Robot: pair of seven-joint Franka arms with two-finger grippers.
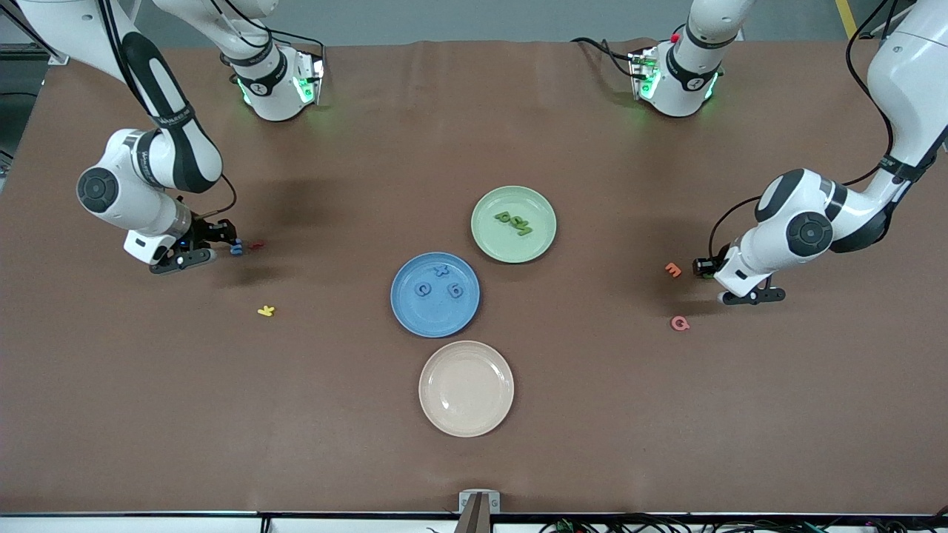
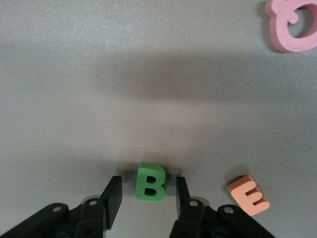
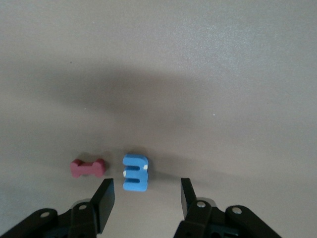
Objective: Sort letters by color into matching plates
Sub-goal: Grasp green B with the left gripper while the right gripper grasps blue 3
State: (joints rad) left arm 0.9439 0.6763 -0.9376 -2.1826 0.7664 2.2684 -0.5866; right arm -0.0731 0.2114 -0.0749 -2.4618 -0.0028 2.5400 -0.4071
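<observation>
Sorting stage, both arms low over the desk (image 1: 148,414). I am lowering my left gripper (image 2: 146,191) around the green B (image 2: 150,182), which is lying flat on the desk toward the left arm's end, just beside the orange E (image 2: 249,195) and near the pink letter (image 2: 293,24). My left jaws are standing part open, one finger on each side of the B with narrow gaps showing, so nothing is gripped yet. I am setting my right gripper (image 3: 143,198) over the blue E (image 3: 134,172), toward the right arm's end of the desk, just beside the red letter (image 3: 87,168). My right jaws are standing wider, the blue piece sitting nearer one finger and touching neither. I am straddling each piece so that closing pinches its foam edges, not a neighbour.

The blue plate (image 1: 404,314) is holding three blue letters (image 1: 438,283); the green plate (image 1: 489,244), farther from the front camera, is holding three green letters (image 1: 513,222). The cream plate (image 1: 437,414) is sitting nearest the camera. The yellow K (image 1: 266,311) is lying apart. I judge these two pieces to be the last of their colours.
</observation>
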